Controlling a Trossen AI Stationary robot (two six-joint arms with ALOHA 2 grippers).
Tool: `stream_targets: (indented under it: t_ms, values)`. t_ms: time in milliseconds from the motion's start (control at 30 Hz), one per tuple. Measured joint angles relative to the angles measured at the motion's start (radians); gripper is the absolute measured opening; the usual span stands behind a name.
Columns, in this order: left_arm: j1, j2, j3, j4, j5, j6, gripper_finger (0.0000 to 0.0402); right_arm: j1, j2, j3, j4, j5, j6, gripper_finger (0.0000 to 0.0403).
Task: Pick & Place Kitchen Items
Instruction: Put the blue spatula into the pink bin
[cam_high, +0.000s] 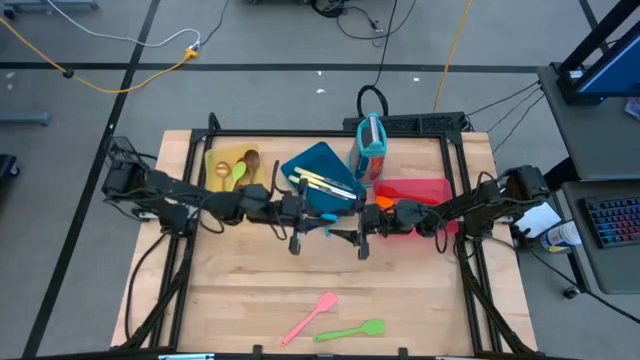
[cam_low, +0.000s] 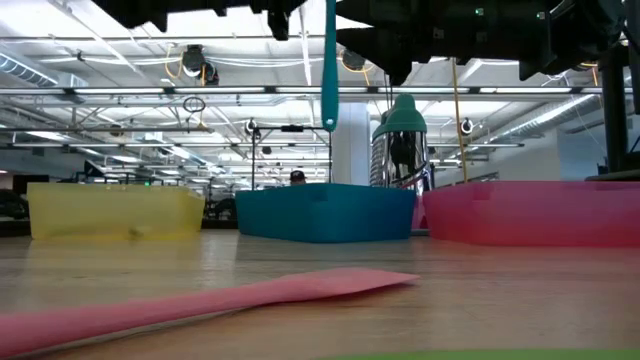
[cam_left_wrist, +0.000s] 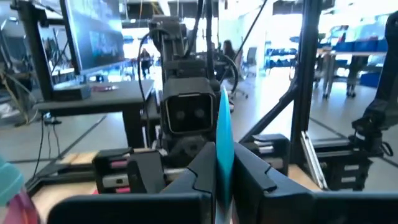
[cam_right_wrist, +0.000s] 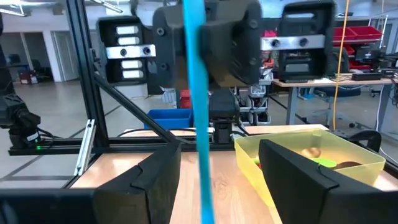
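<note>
Up in the air just off the front edge of the blue tray (cam_high: 318, 165): a slim blue utensil (cam_low: 329, 70), hanging straight down, tip clear of the tabletop. Pinched in the left gripper (cam_left_wrist: 222, 158), fingers (cam_left_wrist: 199, 168) squeezed nearly together on its upper part. Facing it from the other side, close in and at about the same height, the right gripper (cam_right_wrist: 217, 149). Partly open, holding nothing, one finger on either side of the dangling blue utensil without touching it.

In the blue tray itself, a few cream-handled utensils (cam_high: 322, 182) lying crosswise. To the left of the blue tray, just beside it, a yellow tray (cam_high: 213, 160) with a wooden spoon (cam_high: 250, 160) and a green spoon (cam_high: 239, 172). To the right of the blue tray, a red tray (cam_high: 425, 190) with something orange (cam_high: 384, 203) at the end nearest the blue tray, partly covered by the right arm. Behind the blue tray's right corner, an upright teal holder (cam_high: 372, 148).

Well out in front of the blue tray, near the table's front edge, a pink spatula (cam_high: 310, 317) lying flat at a slant. Just beside that, a green spatula (cam_high: 352, 330), also flat on the wood. Both well apart from either gripper.
</note>
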Motion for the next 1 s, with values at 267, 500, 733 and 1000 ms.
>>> stream_targets:
  t_ms: [267, 500, 733, 1000]
  values:
    - [0.052, 0.066, 0.0, 0.116, 0.079, 0.004, 0.0029, -0.018, 0.0, 0.0, 0.0, 0.001, 0.0, 0.0204]
    - [0.069, 0.084, 0.0, 0.132, 0.081, 0.014, 0.003, -0.03, 0.0, 0.0, 0.0, 0.003, 0.0, 0.0143]
    - [0.067, 0.084, 0.0, 0.128, 0.081, 0.041, 0.003, -0.031, 0.0, 0.0, -0.003, 0.002, 0.0, 0.0056]
    - [0.068, 0.084, 0.0, 0.113, 0.076, 0.026, 0.0031, -0.03, 0.0, 0.0, -0.011, 0.003, -0.003, 0.0021]
